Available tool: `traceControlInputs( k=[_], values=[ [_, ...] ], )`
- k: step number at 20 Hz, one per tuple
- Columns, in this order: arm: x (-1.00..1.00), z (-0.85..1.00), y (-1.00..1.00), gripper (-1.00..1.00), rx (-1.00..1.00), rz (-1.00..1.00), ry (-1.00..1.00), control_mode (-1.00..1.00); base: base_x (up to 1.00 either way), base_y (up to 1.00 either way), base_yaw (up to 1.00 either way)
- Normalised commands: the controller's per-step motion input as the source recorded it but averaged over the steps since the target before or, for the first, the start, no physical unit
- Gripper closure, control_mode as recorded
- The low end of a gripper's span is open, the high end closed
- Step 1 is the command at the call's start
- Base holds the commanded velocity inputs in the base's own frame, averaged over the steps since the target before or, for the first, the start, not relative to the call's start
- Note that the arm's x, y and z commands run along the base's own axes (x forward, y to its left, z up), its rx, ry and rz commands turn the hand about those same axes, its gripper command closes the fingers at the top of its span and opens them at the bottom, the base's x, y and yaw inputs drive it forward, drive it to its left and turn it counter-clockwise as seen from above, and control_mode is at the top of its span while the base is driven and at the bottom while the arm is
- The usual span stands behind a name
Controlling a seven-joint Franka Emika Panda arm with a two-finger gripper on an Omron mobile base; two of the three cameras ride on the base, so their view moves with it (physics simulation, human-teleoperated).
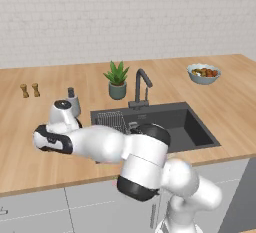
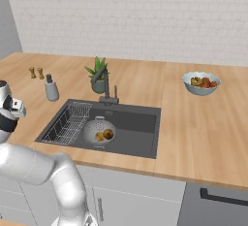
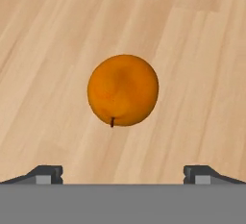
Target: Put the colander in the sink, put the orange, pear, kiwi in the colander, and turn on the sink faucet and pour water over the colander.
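The orange (image 3: 123, 90) lies on the wooden counter, straight ahead of my gripper (image 3: 123, 175) in the hand view. The gripper is open, its two dark fingertips (image 3: 48, 174) wide apart, short of the fruit and touching nothing. The grey colander (image 2: 99, 131) sits in the dark sink (image 2: 140, 122) below the faucet (image 2: 103, 82). Inside it lie two small fruits, a yellowish one that looks like the pear (image 2: 99, 136) and a brownish one that looks like the kiwi (image 2: 108, 133). No water shows at the spout. My arm reaches out over the counter left of the sink (image 1: 192, 124).
A wire rack (image 2: 68, 123) fills the sink's left part. Behind it stand a potted plant (image 2: 98, 73), a soap dispenser (image 2: 51, 90) and two small shakers (image 2: 36, 72). A pale blue fruit bowl (image 2: 201, 84) sits on the counter at the right.
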Motion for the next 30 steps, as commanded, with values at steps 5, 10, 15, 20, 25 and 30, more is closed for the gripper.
traceControlInputs(
  k=[5,10,15,20,25,30],
  values=[
    [0.07,0.00,0.20,-1.00,0.00,0.00,0.00,-1.00,0.00,0.00,0.00],
    [0.24,0.00,0.01,-1.00,-0.02,0.00,0.00,-1.00,0.00,0.00,0.00],
    [0.26,0.00,0.00,-1.00,-0.04,-0.01,0.00,-1.00,0.00,0.00,0.00],
    [0.15,-0.07,0.07,-1.00,-0.06,-0.01,0.00,-1.00,0.00,0.00,0.00],
    [0.08,-0.17,0.11,-1.00,-0.05,-0.01,0.01,-1.00,0.00,0.00,0.00],
    [0.09,-0.29,0.04,-1.00,-0.04,0.00,0.00,-1.00,0.00,0.00,0.00]
  ],
)
